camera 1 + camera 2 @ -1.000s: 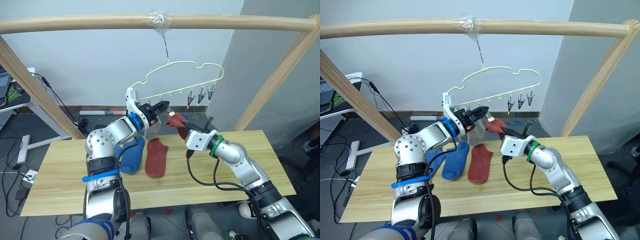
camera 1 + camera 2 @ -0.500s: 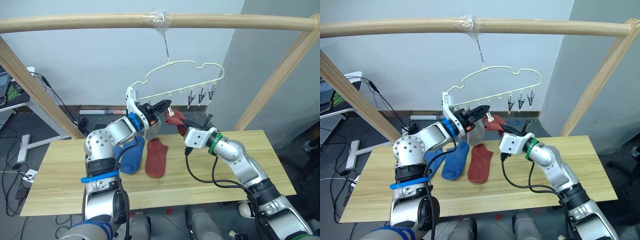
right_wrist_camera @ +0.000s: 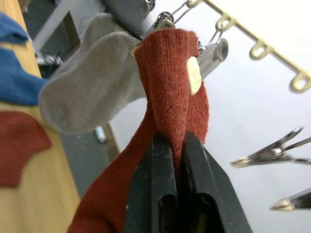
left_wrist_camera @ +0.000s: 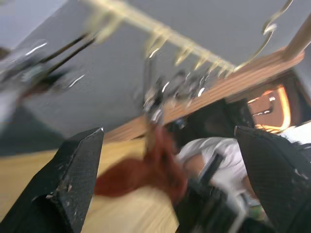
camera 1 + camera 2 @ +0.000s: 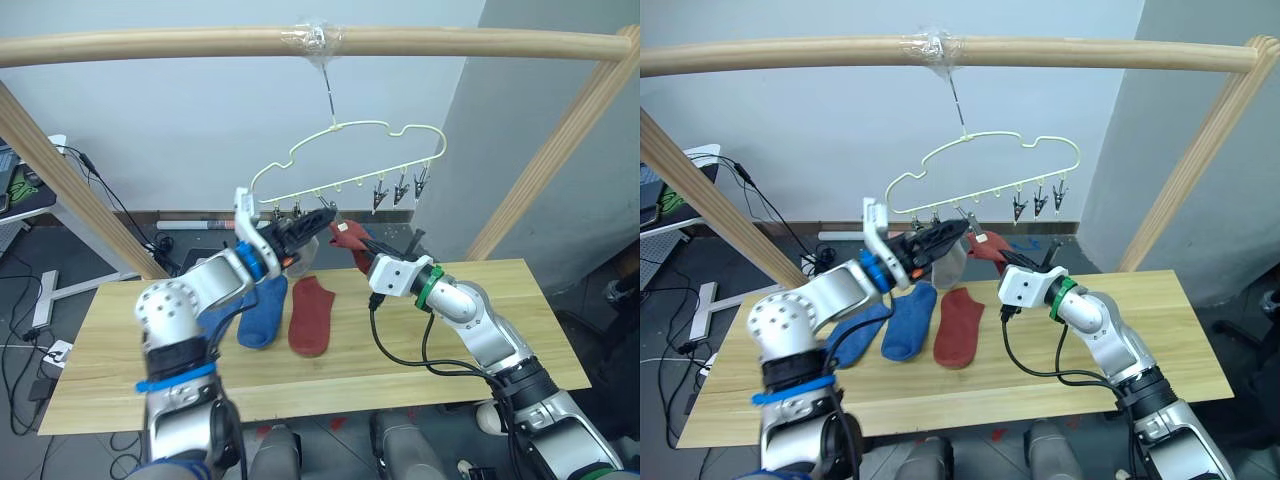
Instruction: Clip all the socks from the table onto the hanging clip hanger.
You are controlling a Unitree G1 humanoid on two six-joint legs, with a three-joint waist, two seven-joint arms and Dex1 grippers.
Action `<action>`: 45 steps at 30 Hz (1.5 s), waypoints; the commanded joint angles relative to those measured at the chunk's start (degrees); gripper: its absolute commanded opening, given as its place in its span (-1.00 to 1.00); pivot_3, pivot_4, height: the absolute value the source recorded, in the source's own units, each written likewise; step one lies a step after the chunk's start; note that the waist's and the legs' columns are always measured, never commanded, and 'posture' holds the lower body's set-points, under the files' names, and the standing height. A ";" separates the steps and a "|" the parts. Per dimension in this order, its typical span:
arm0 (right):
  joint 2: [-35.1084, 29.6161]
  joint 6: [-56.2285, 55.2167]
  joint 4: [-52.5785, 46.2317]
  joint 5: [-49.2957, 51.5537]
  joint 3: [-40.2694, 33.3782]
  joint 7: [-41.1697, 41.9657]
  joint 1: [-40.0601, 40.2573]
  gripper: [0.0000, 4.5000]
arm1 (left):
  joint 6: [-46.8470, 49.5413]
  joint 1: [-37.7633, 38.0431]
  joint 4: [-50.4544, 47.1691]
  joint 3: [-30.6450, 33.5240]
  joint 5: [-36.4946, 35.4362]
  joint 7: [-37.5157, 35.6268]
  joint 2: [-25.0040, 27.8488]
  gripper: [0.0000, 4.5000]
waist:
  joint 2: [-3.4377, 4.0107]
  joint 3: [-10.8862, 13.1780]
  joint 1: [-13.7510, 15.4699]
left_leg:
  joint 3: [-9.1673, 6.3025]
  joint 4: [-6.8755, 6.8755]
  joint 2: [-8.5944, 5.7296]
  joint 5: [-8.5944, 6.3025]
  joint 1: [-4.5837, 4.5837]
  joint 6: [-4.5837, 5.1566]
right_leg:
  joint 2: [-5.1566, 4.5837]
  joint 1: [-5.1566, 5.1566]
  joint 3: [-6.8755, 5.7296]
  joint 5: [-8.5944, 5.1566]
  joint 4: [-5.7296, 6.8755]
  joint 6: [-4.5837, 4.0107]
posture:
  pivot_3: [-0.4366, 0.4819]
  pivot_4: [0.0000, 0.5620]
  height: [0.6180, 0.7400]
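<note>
I have the right gripper [image 3: 172,145] clamped on a red sock [image 3: 170,87] at a hanger [image 5: 345,160] clip; left gripper [image 4: 165,160] spread wide. Next: confirm the clip bites, then let go.

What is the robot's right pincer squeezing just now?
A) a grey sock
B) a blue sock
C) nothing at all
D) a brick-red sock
D: the right wrist view shows the right pincer shut on a brick-red sock, lifted to a metal clip of the hanger. The grey socks hang beside it, and the blue ones lie on the table.
</note>
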 commanded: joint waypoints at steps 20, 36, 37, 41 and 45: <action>13.63 37.75 -19.42 26.29 -18.41 -6.11 5.79 0.99 | -45.26 18.50 -22.36 -24.99 38.88 -22.63 19.56 1.00 | -0.02 -0.04 4.43 | 0.02 0.05 0.01 0.01 -0.07 -0.01 | -0.02 -0.05 -0.02 -0.20 -0.02 -0.41 | 0.25 -0.44 1.00; 18.83 41.36 -20.46 25.35 -16.29 -14.05 0.84 -0.44 | -61.51 15.07 -16.26 -26.30 50.13 -29.17 16.34 1.00 | 0.03 -0.01 4.28 | 0.07 0.00 0.02 0.00 -0.11 0.01 | -0.04 -0.13 -0.03 -0.22 -0.05 -0.42 | 0.23 -0.37 1.00; 18.94 41.21 -19.54 25.20 -16.22 -14.30 0.11 -0.60 | -61.19 15.14 -16.51 -26.26 50.12 -29.03 16.19 1.00 | 0.03 -0.01 4.30 | 0.06 -0.02 0.02 0.00 -0.11 0.01 | -0.04 -0.13 -0.04 -0.22 -0.05 -0.42 | 0.24 -0.37 1.00; 19.88 40.95 -15.93 24.99 -16.48 -16.17 -2.69 -0.60 | -60.27 15.41 -17.15 -26.27 50.08 -28.94 15.96 1.00 | 0.05 0.00 4.31 | 0.06 -0.03 0.02 0.00 -0.13 0.01 | -0.04 -0.13 -0.04 -0.23 -0.06 -0.44 | 0.25 -0.37 1.00; 20.50 40.81 -13.34 24.56 -16.92 -18.00 -4.47 -0.60 | -59.57 14.83 -17.09 -25.78 49.90 -28.74 15.78 1.00 | 0.06 0.00 4.31 | 0.05 -0.04 0.02 0.00 -0.12 0.01 | -0.04 -0.13 -0.04 -0.23 -0.05 -0.44 | 0.26 -0.36 1.00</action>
